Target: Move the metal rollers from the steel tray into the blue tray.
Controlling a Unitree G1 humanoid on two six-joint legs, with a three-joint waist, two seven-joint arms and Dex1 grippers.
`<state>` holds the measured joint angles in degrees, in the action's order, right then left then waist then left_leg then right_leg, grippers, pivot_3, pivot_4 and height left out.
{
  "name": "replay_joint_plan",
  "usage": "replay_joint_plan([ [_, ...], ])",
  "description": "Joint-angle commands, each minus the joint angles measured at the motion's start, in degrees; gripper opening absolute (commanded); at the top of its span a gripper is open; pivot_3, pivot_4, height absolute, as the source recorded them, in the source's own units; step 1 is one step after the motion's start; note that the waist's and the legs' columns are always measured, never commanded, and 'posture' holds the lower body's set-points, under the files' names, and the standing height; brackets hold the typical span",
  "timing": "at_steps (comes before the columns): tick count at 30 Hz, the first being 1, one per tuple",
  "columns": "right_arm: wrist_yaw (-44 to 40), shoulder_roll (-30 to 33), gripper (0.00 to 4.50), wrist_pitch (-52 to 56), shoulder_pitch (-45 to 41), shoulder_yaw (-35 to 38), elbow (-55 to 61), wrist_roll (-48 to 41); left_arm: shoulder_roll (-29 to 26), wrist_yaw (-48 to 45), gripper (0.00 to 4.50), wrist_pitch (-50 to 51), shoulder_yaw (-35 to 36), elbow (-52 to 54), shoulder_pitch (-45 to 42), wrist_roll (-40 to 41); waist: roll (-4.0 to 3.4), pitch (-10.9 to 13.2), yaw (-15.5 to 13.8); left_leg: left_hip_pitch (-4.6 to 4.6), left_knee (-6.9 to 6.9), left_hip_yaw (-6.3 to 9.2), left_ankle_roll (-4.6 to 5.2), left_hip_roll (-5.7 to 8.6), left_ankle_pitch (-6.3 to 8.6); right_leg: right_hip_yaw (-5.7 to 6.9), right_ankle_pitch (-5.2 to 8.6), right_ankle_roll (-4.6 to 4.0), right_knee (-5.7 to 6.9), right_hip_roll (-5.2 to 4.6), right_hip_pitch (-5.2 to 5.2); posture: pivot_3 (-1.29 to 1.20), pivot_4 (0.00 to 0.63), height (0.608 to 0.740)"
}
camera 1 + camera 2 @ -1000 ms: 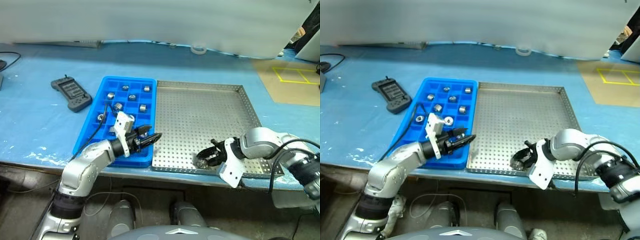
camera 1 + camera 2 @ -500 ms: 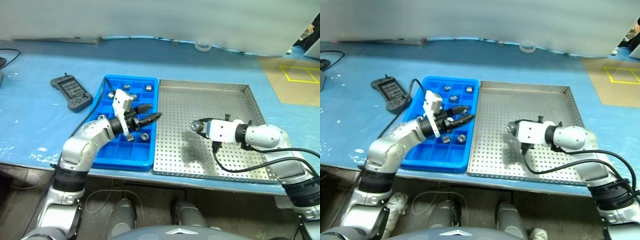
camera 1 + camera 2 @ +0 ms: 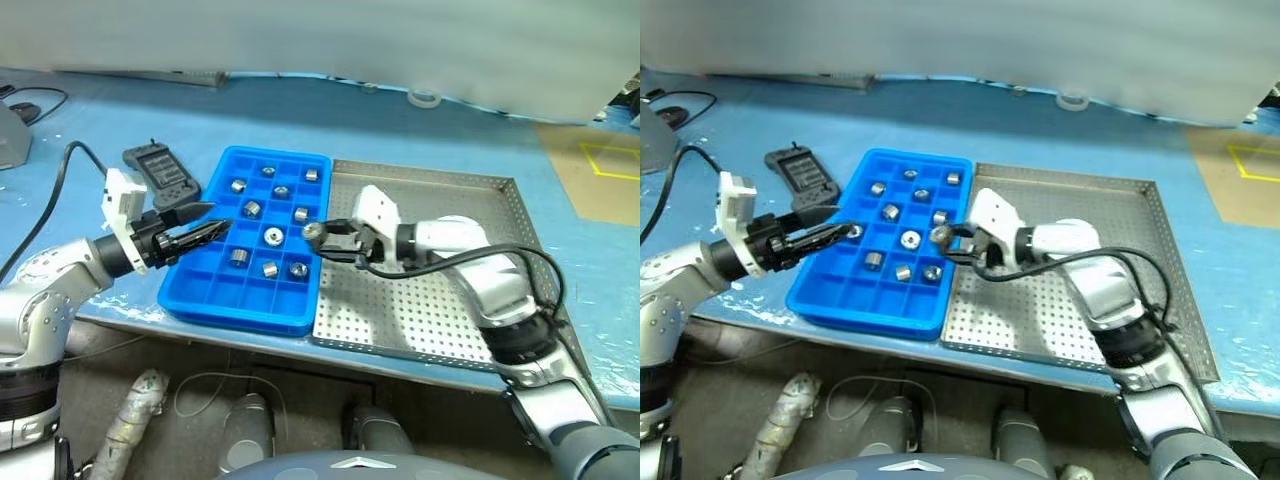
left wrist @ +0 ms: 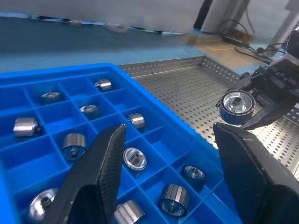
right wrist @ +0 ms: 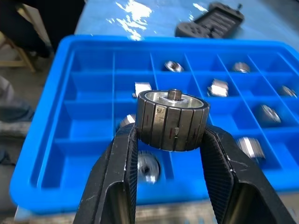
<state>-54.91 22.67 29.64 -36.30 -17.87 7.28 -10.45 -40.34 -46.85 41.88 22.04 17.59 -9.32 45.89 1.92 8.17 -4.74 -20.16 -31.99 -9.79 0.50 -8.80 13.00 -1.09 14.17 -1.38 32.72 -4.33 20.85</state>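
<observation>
The right gripper [image 3: 318, 235], pinching a metal roller [image 5: 172, 120], has carried it from the steel tray [image 3: 480, 300] to the blue tray [image 3: 215, 305].

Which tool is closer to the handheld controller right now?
Left. The left tool hovers right beside the handheld controller; the right tool, gripping a roller, sits at the blue tray's right edge.
</observation>
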Motion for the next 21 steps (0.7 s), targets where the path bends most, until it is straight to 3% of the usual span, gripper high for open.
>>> replay_joint_plan([
  [1, 1.69, -7.95, 1.53, -8.9, -7.43, -3.94, -13.12, 3.4, 0.06, 4.82, 3.14, 1.08, 9.64, 7.48, 7.87, 2.4, 0.19, -0.07, 0.12, -0.01, 0.02, 0.03, -0.07, -0.03, -0.03, 0.11, 0.0, 0.0, 0.01, 0.0, 0.06, 0.38, 0.15, 0.74],
  [8, 2.77, -22.38, 1.53, -21.06, -14.53, -7.8, -32.36, 7.45, 1.87, 12.17, 3.14, 1.53, 23.61, 12.87, 20.6, 5.3, 0.31, 0.04, -3.45, -0.31, 0.75, 0.93, -0.67, -0.29, -0.33, 1.66, -0.03, 0.05, -0.04, 0.07, 0.14, 0.53, 0.15, 0.74],
  [12, 2.76, -26.95, 1.53, -23.49, -15.58, -7.71, -37.63, 8.24, 4.58, 15.37, 3.14, 1.28, 29.66, 15.4, 27.3, 7.67, 0.31, 0.04, -5.01, -0.8, 0.61, 1.45, -0.73, -0.33, -0.33, 2.36, -0.03, 0.05, -0.08, 0.06, 0.13, 0.56, 0.15, 0.74],
  [16, 2.86, -29.31, 1.53, -25.25, -15.61, -8.13, -42.31, 10.01, 6.28, 17.4, 3.14, -0.16, 30.34, 15.18, 30.6, 7.41, 0.26, 0.07, -7.28, -0.89, 0.55, 1.81, -0.84, -0.31, -0.32, 2.55, 0.0, 0.11, -0.46, 0.04, -0.14, 0.56, 0.15, 0.74],
  [21, 5.88, -29.28, 1.53, -28.71, -17.12, -8.07, -49.51, 13.99, 5.65, 19.24, 3.14, -0.66, 26.49, 15.02, 27.76, 7.48, 0.07, 0.19, -9.53, -0.35, 0.9, 2.22, -1.49, -0.39, -0.71, 2.57, 0.01, 0.32, -0.85, 0.16, -0.63, 0.54, 0.15, 0.74],
])
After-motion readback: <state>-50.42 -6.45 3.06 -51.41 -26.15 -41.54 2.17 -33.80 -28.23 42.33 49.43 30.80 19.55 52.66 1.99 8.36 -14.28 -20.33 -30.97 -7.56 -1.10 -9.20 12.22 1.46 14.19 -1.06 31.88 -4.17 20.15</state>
